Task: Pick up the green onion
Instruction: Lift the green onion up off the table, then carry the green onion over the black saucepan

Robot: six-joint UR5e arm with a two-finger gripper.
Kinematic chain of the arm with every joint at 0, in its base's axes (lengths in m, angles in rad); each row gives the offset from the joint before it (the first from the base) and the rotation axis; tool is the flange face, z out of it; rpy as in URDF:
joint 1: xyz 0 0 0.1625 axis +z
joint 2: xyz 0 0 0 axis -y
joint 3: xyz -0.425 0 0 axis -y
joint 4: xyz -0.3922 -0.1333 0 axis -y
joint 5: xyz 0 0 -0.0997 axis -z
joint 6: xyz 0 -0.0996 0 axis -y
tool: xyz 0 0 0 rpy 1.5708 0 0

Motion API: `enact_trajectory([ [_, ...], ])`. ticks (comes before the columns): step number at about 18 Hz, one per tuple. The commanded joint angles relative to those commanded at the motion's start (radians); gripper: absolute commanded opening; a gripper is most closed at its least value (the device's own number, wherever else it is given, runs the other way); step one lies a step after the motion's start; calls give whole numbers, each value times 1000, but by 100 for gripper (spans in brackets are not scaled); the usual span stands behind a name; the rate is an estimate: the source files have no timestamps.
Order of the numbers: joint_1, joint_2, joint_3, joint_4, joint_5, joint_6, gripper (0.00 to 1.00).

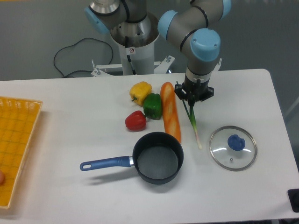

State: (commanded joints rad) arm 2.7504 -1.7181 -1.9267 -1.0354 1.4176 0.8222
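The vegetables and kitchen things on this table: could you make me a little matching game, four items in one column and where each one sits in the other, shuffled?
Column one:
1. green onion
2. glass lid
3. red pepper
4. yellow basket

Column two:
A. at the table's left edge
B. right of the dark pan, lying flat
C. under the gripper, beside the long baguette
D. just left of the green pepper

Pairs: 1-C, 2-B, 3-D, 4-A
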Motion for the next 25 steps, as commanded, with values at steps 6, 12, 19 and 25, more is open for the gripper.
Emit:
enact_trajectory([
  [6,-43,51,-5,-26,-37,-5,8],
  [12,-158,83,3,-106,15,-8,8],
  [19,-213,6,64,-169,145,-9,8],
  [25,-241,-43,120,-198,187,-17,8],
])
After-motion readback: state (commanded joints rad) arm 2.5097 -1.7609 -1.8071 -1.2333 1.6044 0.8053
